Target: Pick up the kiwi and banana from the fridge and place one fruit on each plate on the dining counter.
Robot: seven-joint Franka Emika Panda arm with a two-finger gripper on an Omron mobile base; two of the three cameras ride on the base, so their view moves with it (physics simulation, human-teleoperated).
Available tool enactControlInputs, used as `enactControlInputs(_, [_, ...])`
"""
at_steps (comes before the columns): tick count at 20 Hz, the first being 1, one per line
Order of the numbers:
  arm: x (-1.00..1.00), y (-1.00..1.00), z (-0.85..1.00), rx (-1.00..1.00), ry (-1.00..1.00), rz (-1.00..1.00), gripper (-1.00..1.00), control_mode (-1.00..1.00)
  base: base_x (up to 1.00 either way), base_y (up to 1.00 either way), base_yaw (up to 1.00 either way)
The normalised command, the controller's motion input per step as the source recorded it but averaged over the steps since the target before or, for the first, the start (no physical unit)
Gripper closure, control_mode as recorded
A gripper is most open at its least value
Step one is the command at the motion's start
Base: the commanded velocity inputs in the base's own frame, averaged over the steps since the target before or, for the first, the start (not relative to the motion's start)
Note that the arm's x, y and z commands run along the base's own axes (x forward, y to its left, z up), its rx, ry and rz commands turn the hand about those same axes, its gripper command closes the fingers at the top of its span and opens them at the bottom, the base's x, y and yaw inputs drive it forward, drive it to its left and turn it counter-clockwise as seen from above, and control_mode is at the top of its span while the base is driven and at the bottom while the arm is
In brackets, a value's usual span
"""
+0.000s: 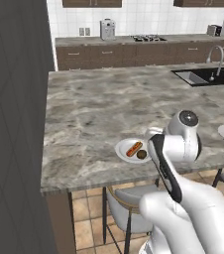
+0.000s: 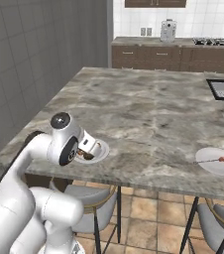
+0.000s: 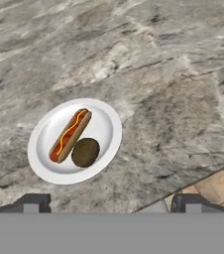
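Observation:
The brown kiwi (image 3: 85, 152) lies on a small white plate (image 3: 101, 126) beside a reddish sausage in a bun (image 3: 69, 135), near the front edge of the dining counter (image 1: 94, 109). My gripper (image 3: 113, 203) hangs just above and in front of this plate, open, with nothing between its fingers. In the left base view the kiwi (image 1: 141, 154) and its plate (image 1: 120, 149) sit just left of my arm. A second white plate (image 2: 215, 167) lies further right on the counter with a skewer across it. The banana and the fridge are out of view.
A black sink (image 1: 208, 77) with a curved tap sits at the counter's far right. Grey stools (image 1: 129, 198) stand under the front edge over a tiled floor. A dark tiled wall (image 1: 15, 124) rises at the left. Brown cabinets (image 1: 134, 52) line the back.

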Motion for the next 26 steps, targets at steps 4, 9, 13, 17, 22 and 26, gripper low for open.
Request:
enactControlInputs(4, [-1.00,0.15,0.64,-0.15,0.00,0.21,-1.00,-1.00,0.00,0.00,0.00])
enactControlInputs(9, [-0.97,0.17,0.61,-0.13,0.00,0.22,-1.00,-1.00,0.00,0.00,0.00])
enactControlInputs(13, [-0.84,0.24,0.21,-0.08,0.00,0.08,-1.00,-1.00,0.00,0.00,0.00])
enactControlInputs(17, [-0.82,0.16,-0.11,-0.06,-0.04,0.00,-1.00,-1.00,0.00,0.00,0.00])
enactControlInputs(22, [-0.79,0.00,-0.19,-0.01,-0.09,0.00,-1.00,-1.00,0.00,0.00,0.00])
enactControlInputs(26, [-0.11,0.02,-0.04,0.00,0.00,0.00,-1.00,1.00,-0.36,-0.05,-0.04])
